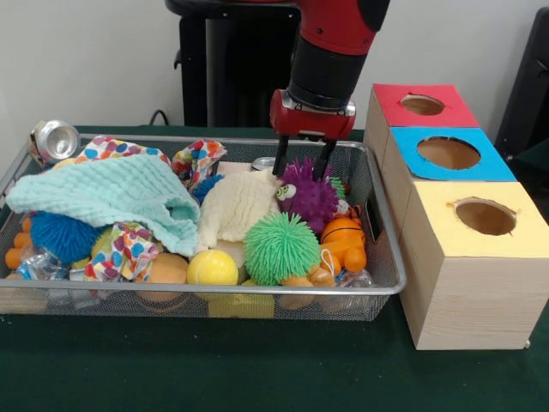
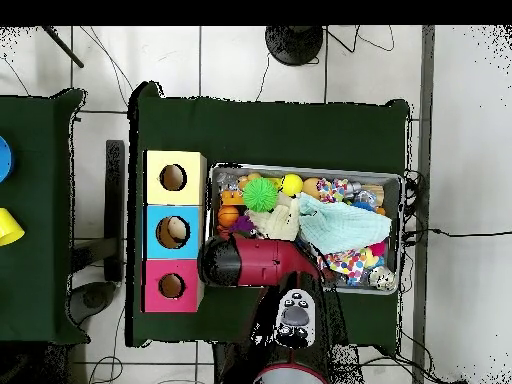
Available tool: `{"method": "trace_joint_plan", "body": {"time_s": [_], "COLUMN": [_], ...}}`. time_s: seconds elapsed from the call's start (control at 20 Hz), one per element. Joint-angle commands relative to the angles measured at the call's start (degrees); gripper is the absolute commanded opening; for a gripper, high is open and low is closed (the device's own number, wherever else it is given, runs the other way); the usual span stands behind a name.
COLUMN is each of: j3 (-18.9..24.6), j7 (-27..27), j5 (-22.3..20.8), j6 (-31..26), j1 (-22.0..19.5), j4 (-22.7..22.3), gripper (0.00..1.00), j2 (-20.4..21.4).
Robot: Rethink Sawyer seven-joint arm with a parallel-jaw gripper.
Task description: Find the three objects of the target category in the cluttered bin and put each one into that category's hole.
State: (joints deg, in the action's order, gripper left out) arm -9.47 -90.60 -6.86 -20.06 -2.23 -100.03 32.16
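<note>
Since the gripper (image 1: 303, 169) hangs w/ jaws apart, empty, over the purple spiky ball (image 1: 310, 196) by the bin's (image 1: 388, 279) far right corner: prob. soft, light, squashy; pinch its body centre, not the spikes.

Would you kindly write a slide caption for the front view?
Open end effector poised over purple spiky toy in cluttered mesh bin, beside three sorting boxes.
</note>
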Motion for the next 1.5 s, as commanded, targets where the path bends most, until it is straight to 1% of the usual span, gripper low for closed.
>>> {"method": "trace_joint_plan", "body": {"time_s": [0.05, 0.1, 0.3, 0.55, 0.9, 1.0, 1.35, 1.5], "j3": [1.9, 2.1, 2.8, 1.2, -1.0, -1.0, 0.4, 1.2], "j7": [-12.0, -11.6, -10.6, -11.8, -11.6, -11.8, -13.1, -12.9], "j5": [1.6, 1.4, 2.3, 3.8, 5.4, 5.8, 7.6, 8.7], "j6": [4.7, 4.9, 0.2, -5.3, -11.2, -11.4, -5.3, -4.3], "j1": [0.0, 0.3, 1.1, 4.1, 6.8, 6.8, 5.8, 5.3], "j4": [0.1, 0.1, 0.0, 1.3, 5.9, 6.9, 8.3, 8.2], "gripper": [1.0, 1.0, 1.0, 1.0, 1.0, 1.0, 1.0, 1.0], "j2": [-2.5, -2.1, 0.9, 4.0, 4.0, 3.1, -2.4, -3.2]}}
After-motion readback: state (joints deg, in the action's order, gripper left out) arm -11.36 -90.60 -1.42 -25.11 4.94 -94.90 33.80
